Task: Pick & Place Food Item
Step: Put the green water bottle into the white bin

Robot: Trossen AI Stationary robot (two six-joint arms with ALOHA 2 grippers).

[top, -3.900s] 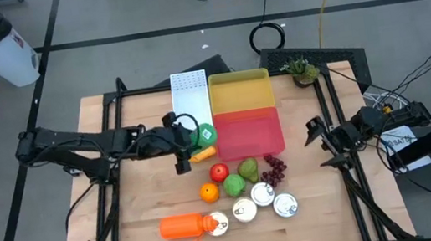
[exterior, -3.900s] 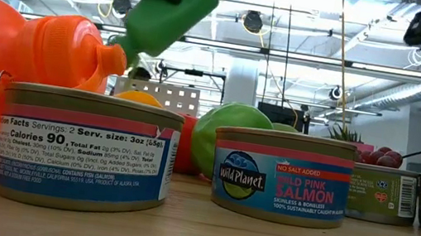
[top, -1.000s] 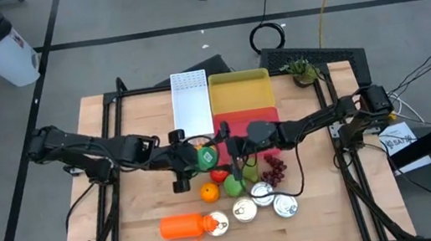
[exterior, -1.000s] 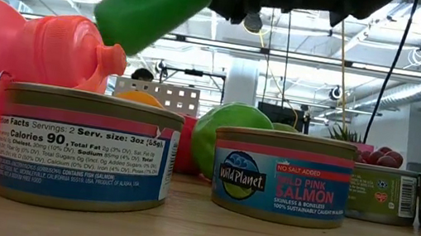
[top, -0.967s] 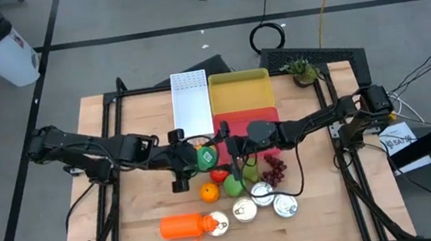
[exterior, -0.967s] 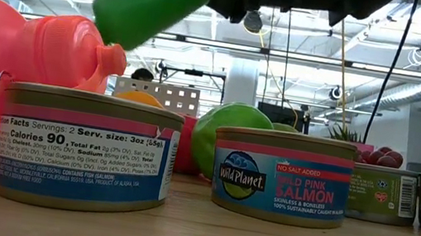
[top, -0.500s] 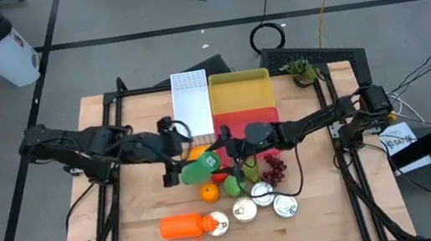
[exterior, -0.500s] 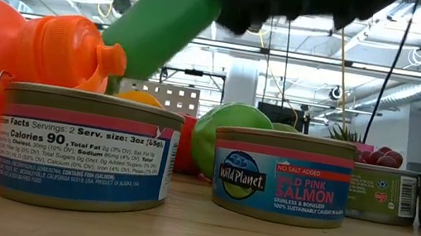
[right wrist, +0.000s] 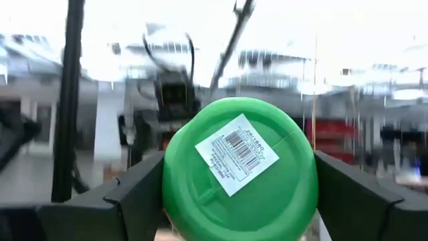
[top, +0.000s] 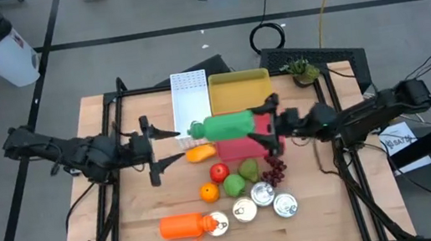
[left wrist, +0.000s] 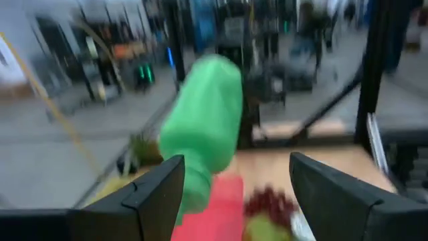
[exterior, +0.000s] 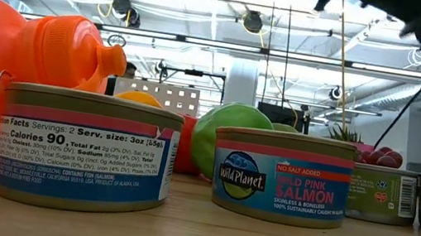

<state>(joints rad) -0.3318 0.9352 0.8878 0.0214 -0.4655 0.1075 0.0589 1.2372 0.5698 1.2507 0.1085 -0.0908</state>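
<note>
right fingers [top: 268, 131] grip green bottle [top: 225, 126] above red bin [top: 246, 146]; left fingers [top: 150, 147] wide.

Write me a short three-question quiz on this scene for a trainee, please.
1. True or false: the left gripper holds the green bottle.
2. What carries the green bottle above the table? A: the left gripper. B: the right gripper. C: nothing, it lies on the wood.
3. Fill in: the other bottle, lying on the table, is ___ in colour.

Key: 1 false, its fingers are open and empty; 2 B; 3 orange.
</note>
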